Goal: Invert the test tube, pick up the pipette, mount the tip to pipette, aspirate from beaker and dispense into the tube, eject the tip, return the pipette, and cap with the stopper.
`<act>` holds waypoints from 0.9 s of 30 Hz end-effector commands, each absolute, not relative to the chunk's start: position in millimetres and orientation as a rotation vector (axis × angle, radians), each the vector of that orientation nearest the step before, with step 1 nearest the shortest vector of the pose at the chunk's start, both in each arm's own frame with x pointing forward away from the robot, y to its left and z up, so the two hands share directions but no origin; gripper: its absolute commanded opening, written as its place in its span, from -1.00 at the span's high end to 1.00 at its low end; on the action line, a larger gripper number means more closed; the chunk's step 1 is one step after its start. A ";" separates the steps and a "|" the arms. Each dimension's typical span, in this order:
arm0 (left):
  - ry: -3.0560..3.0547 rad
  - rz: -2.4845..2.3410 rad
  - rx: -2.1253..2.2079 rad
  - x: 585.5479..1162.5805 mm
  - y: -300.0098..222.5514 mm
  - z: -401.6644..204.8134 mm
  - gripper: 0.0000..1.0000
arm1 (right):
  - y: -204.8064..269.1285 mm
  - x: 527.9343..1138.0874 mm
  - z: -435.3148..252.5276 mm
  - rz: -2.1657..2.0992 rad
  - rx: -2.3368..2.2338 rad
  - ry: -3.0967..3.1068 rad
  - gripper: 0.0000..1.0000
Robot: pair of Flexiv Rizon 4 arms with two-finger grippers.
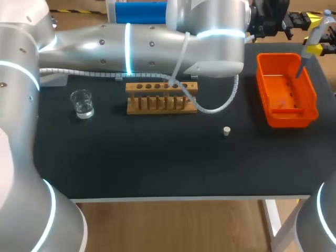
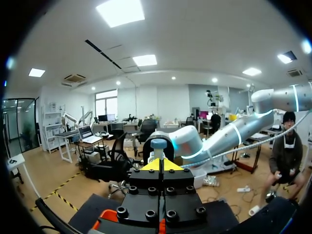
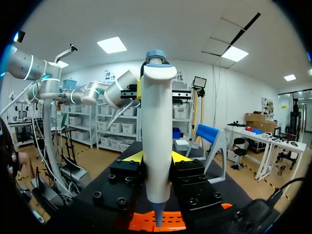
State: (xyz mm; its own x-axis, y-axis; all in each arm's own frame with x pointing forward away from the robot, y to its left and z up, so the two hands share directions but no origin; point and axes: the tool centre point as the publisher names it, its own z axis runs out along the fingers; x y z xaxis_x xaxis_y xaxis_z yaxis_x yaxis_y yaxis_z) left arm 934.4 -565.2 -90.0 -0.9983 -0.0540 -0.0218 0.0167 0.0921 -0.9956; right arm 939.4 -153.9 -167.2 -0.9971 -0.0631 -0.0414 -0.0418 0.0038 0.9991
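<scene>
Orange tray (image 1: 264, 89) sits by the far right corner of the black table (image 1: 157, 163), its long side close to the right edge. The pipette (image 3: 157, 136) hangs over it, nearly straight up and down, with its thin end pointing into the tray. The right gripper (image 3: 156, 157) squeezes the pipette's white body from both sides.

The left arm (image 1: 131, 39) comes in from the left and stretches along the far edge, over the wooden rack (image 1: 161, 97), to the same corner. The left gripper (image 2: 161, 165) has its two fingers pressed tight together with nothing between them. The pipette's blue top is just ahead of its yellow tips.

The glass beaker (image 1: 82, 103), with a little clear liquid in it, stands near the left side, well apart from the rack. The small pale stopper (image 1: 226, 131) sits alone, well away from the rack, the tray and the front edge. A wide stretch of black table lies between these things and the front edge. I cannot tell whether a tube is in the rack.
</scene>
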 end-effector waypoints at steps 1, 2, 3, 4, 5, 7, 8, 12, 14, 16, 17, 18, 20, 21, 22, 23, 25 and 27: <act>2.269 -2.092 -0.052 934.8 -568.2 -108.8 1.00 | -153.3 940.1 -154.7 -2.199 0.122 -2.214 1.00; 2.267 -2.092 -0.053 934.9 -568.1 -108.7 1.00 | -153.3 940.1 -154.7 -2.199 0.122 -2.214 1.00; 2.258 -2.095 -0.053 935.4 -567.6 -107.6 1.00 | -153.3 940.1 -154.7 -2.199 0.122 -2.214 1.00; 2.244 -2.099 -0.054 935.7 -567.3 -105.7 1.00 | -153.3 940.1 -154.7 -2.199 0.122 -2.214 1.00; 2.230 -2.101 -0.051 935.9 -567.0 -103.0 1.00 | -153.3 940.1 -154.7 -2.199 0.122 -2.214 1.00; 2.203 -2.106 -0.039 936.2 -566.0 -95.6 1.00 | -153.3 940.1 -154.7 -2.199 0.122 -2.214 1.00; 2.181 -2.113 -0.031 936.6 -564.9 -91.1 1.00 | -153.3 940.1 -154.7 -2.199 0.122 -2.214 1.00; 2.138 -2.093 -0.015 937.9 -559.0 -69.4 1.00 | -153.3 940.1 -154.7 -2.199 0.122 -2.214 1.00; 2.138 -2.080 -0.016 939.0 -556.5 -57.8 -0.70 | -153.3 940.1 -154.7 -2.199 0.122 -2.214 1.00; 2.130 -2.072 0.001 940.0 -552.9 -47.7 -1.00 | -153.3 940.1 -154.7 -2.199 0.122 -2.214 1.00; 2.149 -2.064 0.012 941.2 -551.3 -44.0 -1.00 | -153.3 940.1 -154.7 -2.199 0.122 -2.214 1.00; 2.157 -2.061 0.017 942.4 -549.0 -41.1 -1.00 | -153.3 940.1 -154.7 -2.199 0.122 -2.214 1.00; 2.192 -2.054 0.035 944.9 -543.4 -37.4 -1.00 | -153.3 940.1 -154.7 -2.199 0.122 -2.214 1.00; 2.211 -2.068 0.050 946.1 -540.9 -36.2 -1.00 | -153.3 940.1 -154.7 -2.199 0.122 -2.214 1.00; 2.237 -2.038 0.052 947.3 -537.5 -34.9 -1.00 | -153.3 940.1 -154.7 -2.199 0.122 -2.214 1.00; 2.250 -2.039 0.073 948.1 -534.4 -33.5 -1.00 | -153.3 940.1 -154.7 -2.199 0.122 -2.214 1.00; 2.291 -2.006 0.105 949.0 -527.6 -30.4 -1.00 | -153.3 940.1 -154.7 -2.199 0.122 -2.214 1.00; 2.300 -2.029 0.184 948.9 -520.2 -27.4 -1.00 | -153.3 940.1 -154.7 -2.199 0.122 -2.214 1.00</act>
State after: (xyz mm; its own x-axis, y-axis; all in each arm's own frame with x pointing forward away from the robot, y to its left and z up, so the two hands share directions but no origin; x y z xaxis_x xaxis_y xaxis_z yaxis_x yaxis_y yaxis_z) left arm 945.9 -538.8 -37.7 -0.9836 -0.1125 -0.1407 0.1323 0.0791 -0.9881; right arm 940.6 -152.8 -155.6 -0.9969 -0.0673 -0.0417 -0.0419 0.0020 0.9991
